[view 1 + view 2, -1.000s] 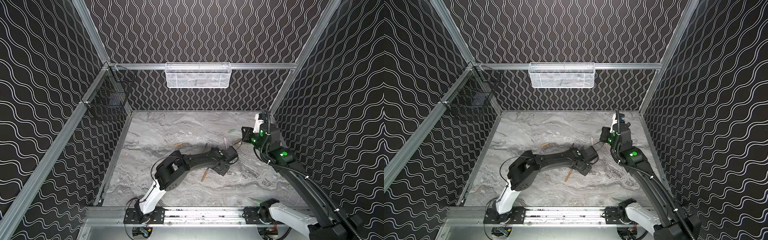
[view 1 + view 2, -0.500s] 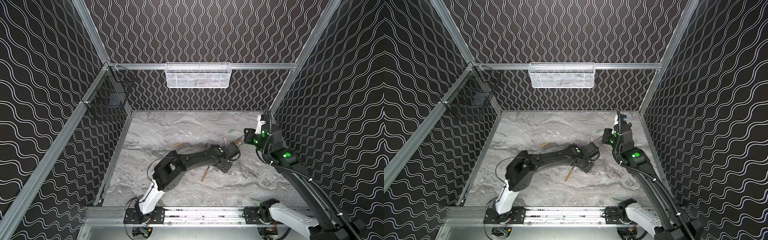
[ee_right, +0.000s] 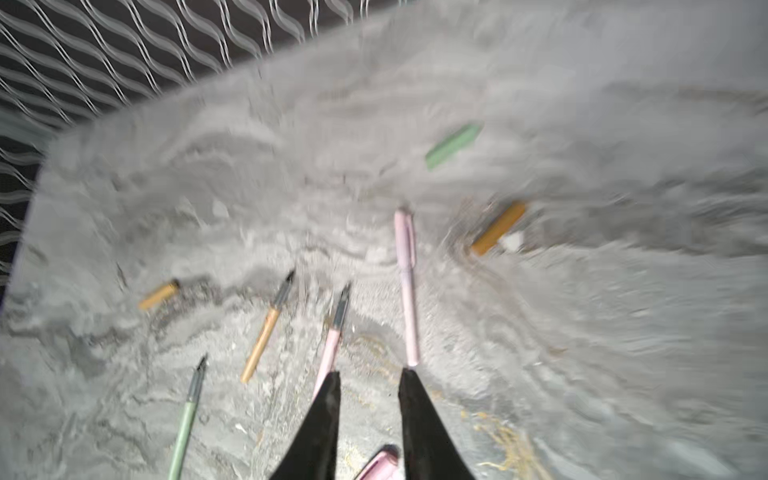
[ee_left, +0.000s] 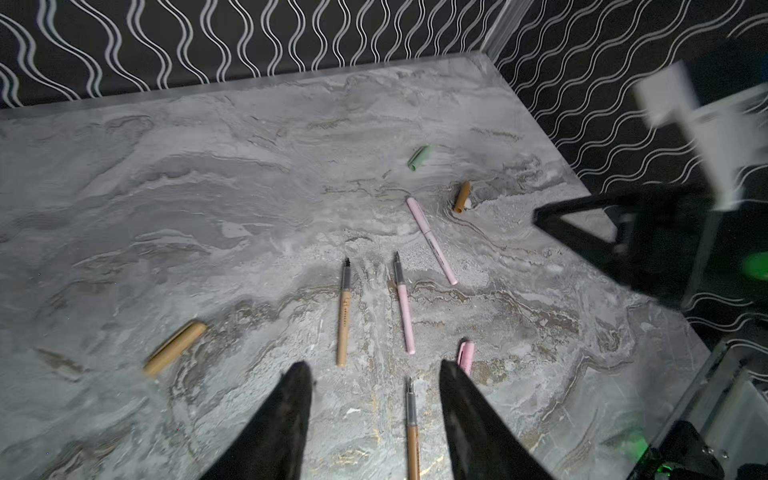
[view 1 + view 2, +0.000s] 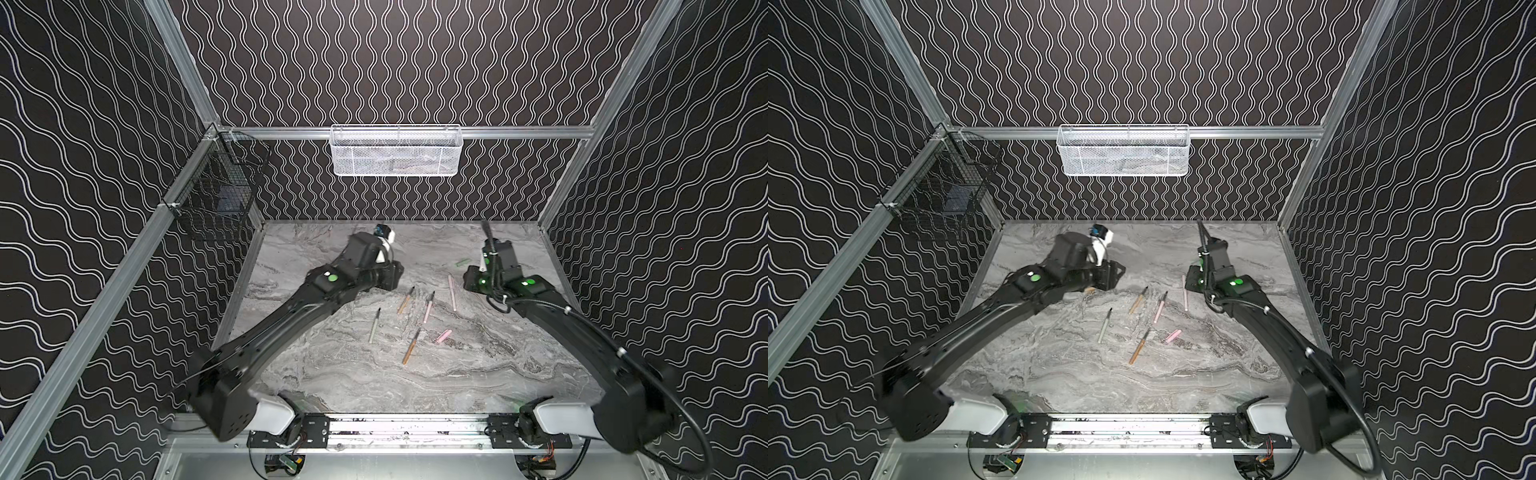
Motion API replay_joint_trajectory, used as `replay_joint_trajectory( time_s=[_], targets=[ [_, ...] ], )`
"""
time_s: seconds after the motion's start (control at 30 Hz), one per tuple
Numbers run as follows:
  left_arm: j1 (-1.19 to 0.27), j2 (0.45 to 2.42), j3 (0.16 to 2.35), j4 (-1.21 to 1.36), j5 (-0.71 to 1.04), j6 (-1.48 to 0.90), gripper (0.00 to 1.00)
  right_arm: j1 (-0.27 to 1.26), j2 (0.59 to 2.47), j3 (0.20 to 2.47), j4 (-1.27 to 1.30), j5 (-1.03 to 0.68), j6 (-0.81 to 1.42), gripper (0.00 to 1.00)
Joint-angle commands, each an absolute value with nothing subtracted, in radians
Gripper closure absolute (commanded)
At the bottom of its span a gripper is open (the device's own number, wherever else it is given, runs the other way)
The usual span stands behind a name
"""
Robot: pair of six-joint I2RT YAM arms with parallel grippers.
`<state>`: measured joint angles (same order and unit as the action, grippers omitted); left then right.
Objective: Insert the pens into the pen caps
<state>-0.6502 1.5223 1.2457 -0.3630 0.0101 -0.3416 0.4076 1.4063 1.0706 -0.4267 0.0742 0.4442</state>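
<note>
counter (image 5: 332, 374): grey marbled, matte | pens (image 4: 344, 320): slim pastel barrels, dark tapered tips, mid-counter | left gripper (image 4: 372, 365): apart, empty | right gripper (image 3: 370, 374): seemingly slightly apart, blurred

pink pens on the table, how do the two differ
The capped pink pen has its cap on, so no nib shows; the uncapped pink pen bares a dark nib and grey grip. The capped pink pen lies nearer the green cap, the uncapped pink pen nearer the loose pink cap. Both are pale pink and lie flat on the marble table.
</note>
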Motion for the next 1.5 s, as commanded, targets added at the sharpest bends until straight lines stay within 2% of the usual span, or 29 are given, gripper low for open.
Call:
replay_joint_trajectory(
  time_s=[0.0,0.13,0.33,0.83,1.17,1.3,1.47],
  targets=[
    [-0.629,1.462,1.165,-0.156,-0.027,-0.38,0.46,0.457,1.527,1.125,-0.451,0.021,0.494,0.68],
    [-0.611,1.397,1.092,-0.139,-0.015,-0.481,0.47,0.483,1.701,1.207,-0.483,0.004,0.529,0.65],
    [-0.61,1.316,1.049,-0.109,-0.022,-0.499,0.47,0.508,1.839,1.273,-0.503,-0.033,0.567,0.62],
    [-0.622,1.302,1.049,-0.115,0.017,-0.511,0.47,0.517,1.984,1.335,-0.539,-0.009,0.6,0.69],
    [-0.63,1.315,1.044,-0.111,0.002,-0.488,0.46,0.502,1.943,1.271,-0.454,0.012,0.642,0.88],
    [-0.632,1.336,1.039,-0.091,0.023,-0.476,0.47,0.5,1.842,1.204,-0.352,-0.015,0.642,0.9],
    [-0.632,1.368,1.001,0.035,0.175,-0.449,0.47,0.5,1.672,1.113,-0.22,-0.007,0.611,0.92]
  ],
)
